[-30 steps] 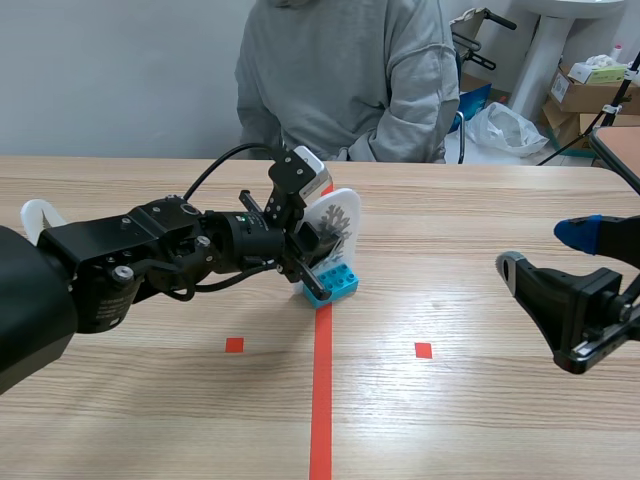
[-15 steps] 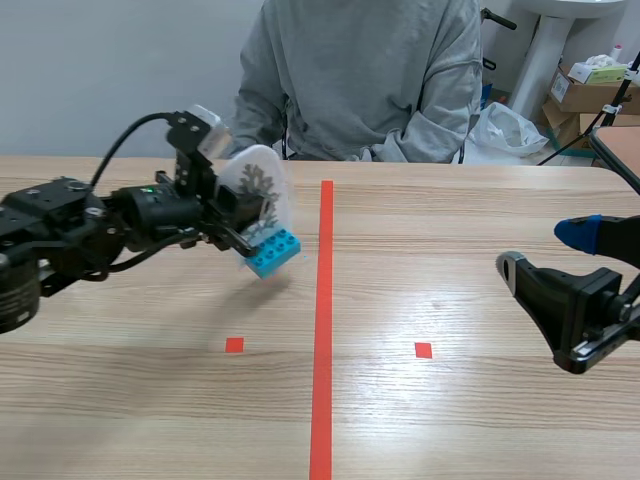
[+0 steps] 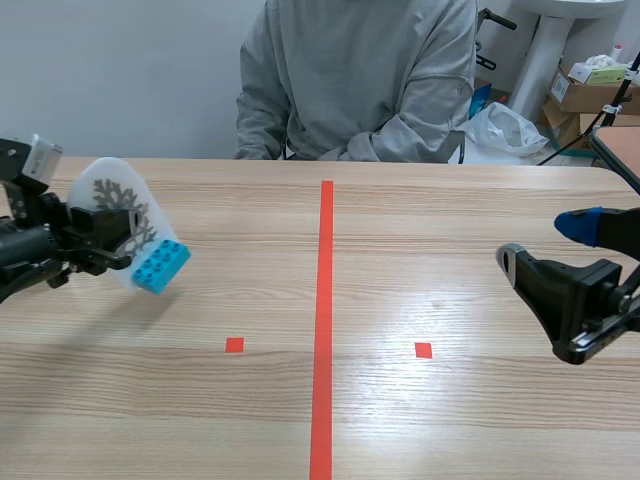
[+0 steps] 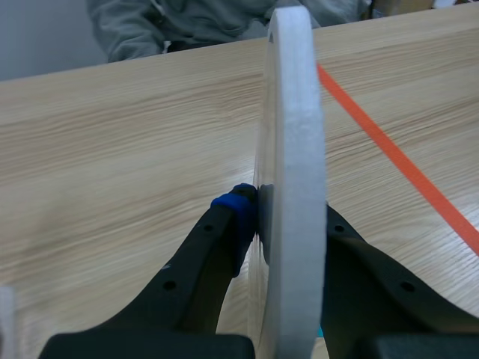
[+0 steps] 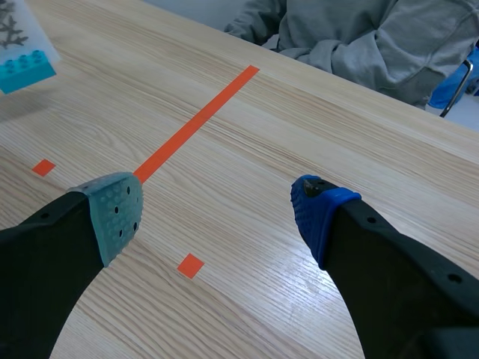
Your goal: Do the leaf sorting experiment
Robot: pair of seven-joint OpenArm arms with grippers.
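- Leaf card (image 3: 118, 212): white rounded board printed with a grey branching leaf, fixed on a blue studded brick (image 3: 160, 267). It is located over the worktop (image 3: 450, 420) near its left edge, well apart from the orange-red centre line (image 3: 323, 330). It is tilted, brick end lowest and turned toward the centre line, and appears to be raised just off the surface, with a shadow beneath it.
- Left arm (image 3: 30, 245): enters over the left edge of the worktop. The left jaws are clamped on the leaf card. In the left wrist view the card (image 4: 296, 187) stands edge-on between the two fingers, with a blue pad (image 4: 236, 217) pressed against one face. The other finger lies close against the opposite face, its pad hidden by the card.
- Right arm (image 3: 590, 300): positioned at the right edge of the worktop. The right jaws are spread wide and hold nothing. The grey-green pad (image 5: 116, 213) and blue pad (image 5: 322, 206) sit well apart above bare wood.
- Tape marks: two small orange-red squares, one left of the centre line (image 3: 234, 345) and one right of it (image 3: 423, 350). Both lie nearer the worktop's near edge.
- Person (image 3: 350, 80): seated at the far edge of the worktop in a grey sweatshirt, arms folded in front of the body.
- Background, beyond the far right corner: white plastic bag (image 3: 505, 125) and cardboard boxes (image 3: 590, 85).
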